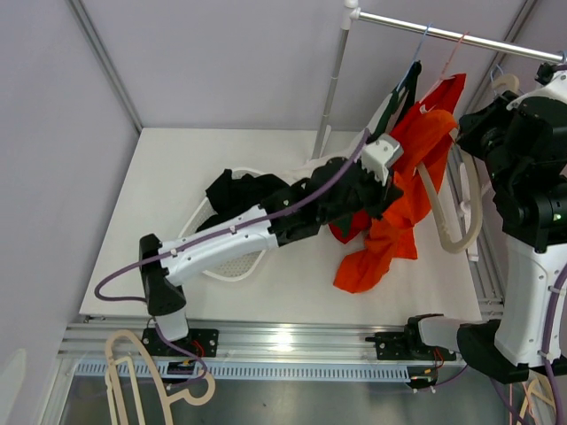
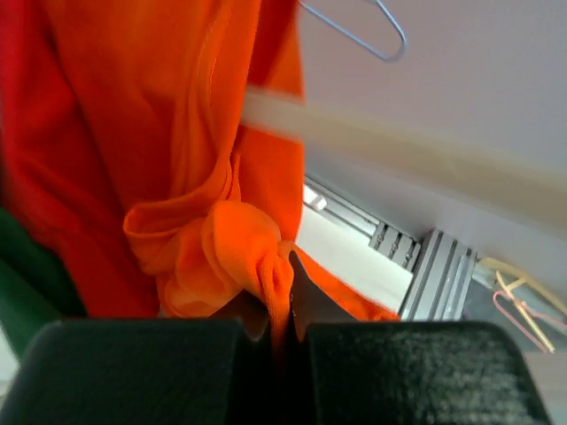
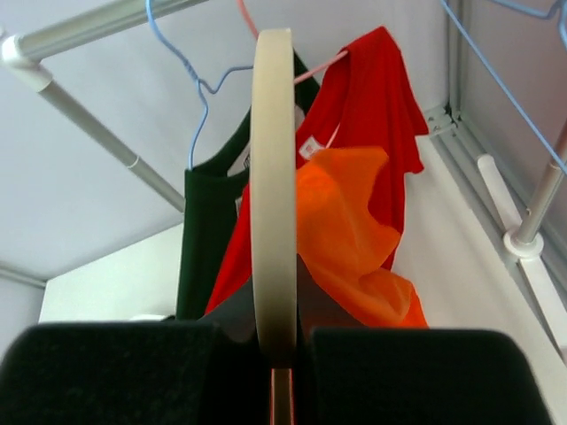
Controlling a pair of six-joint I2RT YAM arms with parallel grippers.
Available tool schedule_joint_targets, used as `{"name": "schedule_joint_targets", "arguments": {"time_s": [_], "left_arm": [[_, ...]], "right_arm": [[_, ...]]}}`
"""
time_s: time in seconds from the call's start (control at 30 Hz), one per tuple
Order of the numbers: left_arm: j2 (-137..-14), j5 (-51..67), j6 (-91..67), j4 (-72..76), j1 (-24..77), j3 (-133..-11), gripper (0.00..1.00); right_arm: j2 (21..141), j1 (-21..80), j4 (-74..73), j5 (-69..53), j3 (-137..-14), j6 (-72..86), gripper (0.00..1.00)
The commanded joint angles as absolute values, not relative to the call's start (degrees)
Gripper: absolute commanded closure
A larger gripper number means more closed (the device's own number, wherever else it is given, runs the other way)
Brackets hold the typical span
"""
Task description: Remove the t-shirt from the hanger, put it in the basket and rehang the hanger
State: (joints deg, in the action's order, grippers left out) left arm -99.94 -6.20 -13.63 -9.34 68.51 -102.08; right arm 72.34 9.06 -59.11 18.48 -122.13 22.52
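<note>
The orange t-shirt (image 1: 399,221) hangs crumpled from the cream hanger (image 1: 440,215), its lower end lying on the white table. My left gripper (image 1: 387,188) is shut on a bunched fold of it; the left wrist view shows the orange cloth (image 2: 221,248) pinched between the jaws (image 2: 282,305), with the hanger (image 2: 399,146) a blurred bar behind. My right gripper (image 1: 462,133) is shut on the cream hanger. In the right wrist view the hanger (image 3: 273,177) stands edge-on between the jaws (image 3: 282,345), and the orange t-shirt (image 3: 345,230) drapes behind it.
A red shirt (image 1: 448,88) and a dark green shirt (image 1: 397,99) hang on wire hangers from the metal rail (image 1: 443,34). A white basket (image 1: 232,261) with black clothes lies under the left arm. A spare cream hanger (image 1: 142,372) lies below the table's near edge.
</note>
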Motion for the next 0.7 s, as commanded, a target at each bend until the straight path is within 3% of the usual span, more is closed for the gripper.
{"name": "schedule_joint_targets", "arguments": {"time_s": [0.0, 0.17, 0.37, 0.5, 0.67], "left_arm": [[-104.92, -5.45, -17.57, -24.19, 66.89, -115.96, 0.99], [-115.66, -0.45, -23.81, -34.54, 61.79, -131.75, 0.99], [-114.70, -3.16, -25.05, -32.70, 59.94, -124.83, 0.99], [-113.03, 2.43, -26.10, -31.56, 59.24, -120.07, 0.99], [-109.34, 3.88, -25.76, -30.40, 59.33, -113.20, 0.99]], "right_arm": [[70.57, 9.23, -62.13, 13.03, -124.44, 23.64, 1.00], [73.83, 9.31, -71.19, 3.78, -132.37, 22.59, 1.00], [71.90, 9.49, -70.49, 11.41, -131.04, 19.95, 1.00], [71.54, 9.40, -67.68, 19.85, -129.99, 17.58, 1.00], [76.29, 8.96, -71.63, 22.68, -138.77, 16.44, 1.00]]}}
